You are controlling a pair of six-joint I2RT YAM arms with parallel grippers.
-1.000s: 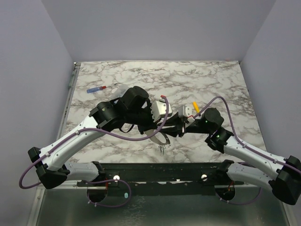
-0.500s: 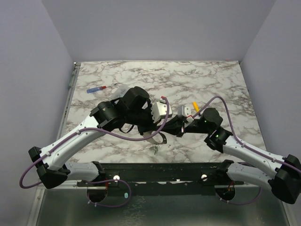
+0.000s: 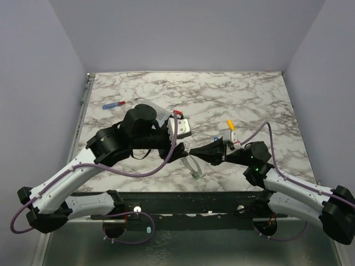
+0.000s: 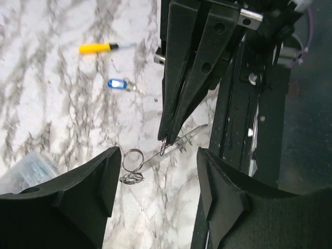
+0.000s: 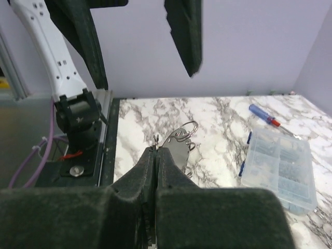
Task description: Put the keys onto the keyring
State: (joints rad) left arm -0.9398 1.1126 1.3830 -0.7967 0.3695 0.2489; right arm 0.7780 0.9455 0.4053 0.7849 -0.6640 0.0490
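Right hand (image 5: 155, 147) pinched shut on keyring (image 5: 180, 136), held high over bench (image 4: 62, 114). Left hand (image 4: 158, 152) fingers apart, empty. Blue-tagged key (image 4: 117, 83) loose on bench, well apart from ring; judged unfinished, that key at least left to thread

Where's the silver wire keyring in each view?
Top external: thin silver wire keyring just below centre, pinched by the right gripper.
Left wrist: centre, just under black fingers coming down from the top.
Right wrist: centre, just past the shut fingers.
Shared landmark: the right gripper's shut black fingers.
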